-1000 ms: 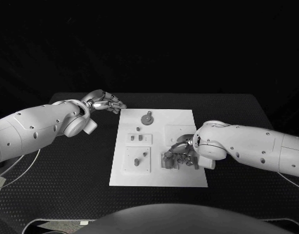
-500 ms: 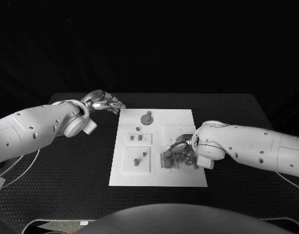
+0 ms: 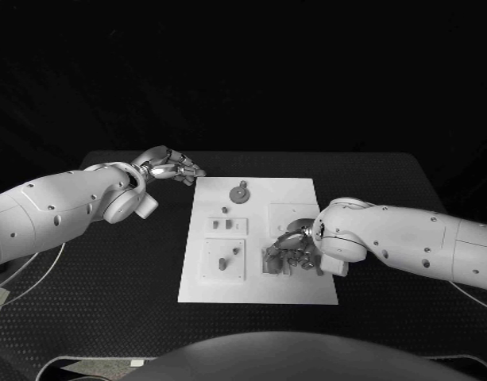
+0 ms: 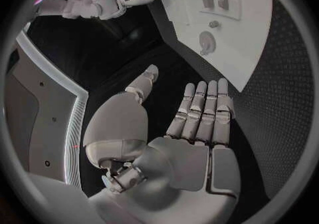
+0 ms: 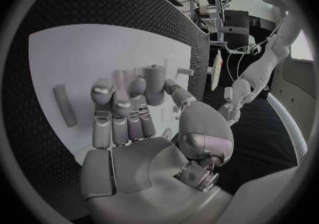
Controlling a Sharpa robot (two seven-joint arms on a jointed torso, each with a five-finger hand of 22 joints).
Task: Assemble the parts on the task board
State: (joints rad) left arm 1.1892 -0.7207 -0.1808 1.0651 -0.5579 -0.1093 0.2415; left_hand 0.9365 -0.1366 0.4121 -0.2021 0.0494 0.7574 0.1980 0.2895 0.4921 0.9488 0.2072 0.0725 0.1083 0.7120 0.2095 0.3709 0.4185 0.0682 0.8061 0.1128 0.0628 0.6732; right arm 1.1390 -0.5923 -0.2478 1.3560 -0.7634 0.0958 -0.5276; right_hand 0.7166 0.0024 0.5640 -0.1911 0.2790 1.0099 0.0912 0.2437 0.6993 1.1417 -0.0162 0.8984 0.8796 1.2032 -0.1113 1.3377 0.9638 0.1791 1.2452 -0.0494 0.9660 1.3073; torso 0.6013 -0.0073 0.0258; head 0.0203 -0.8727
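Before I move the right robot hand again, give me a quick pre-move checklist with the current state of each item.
1. Right robot hand over the task board: ok, its fingers are down among the parts near the board's right side.
2. Part held by the right robot hand: cannot tell; in the right wrist view its fingers curl near an upright part, but contact is not clear.
3. Left robot hand clear of the board: ok, it is off the far left corner, holding nothing.
4. Round part at the board's far end: ok, untouched.
5. Loose bar on the board: ok, clear of the fingers.
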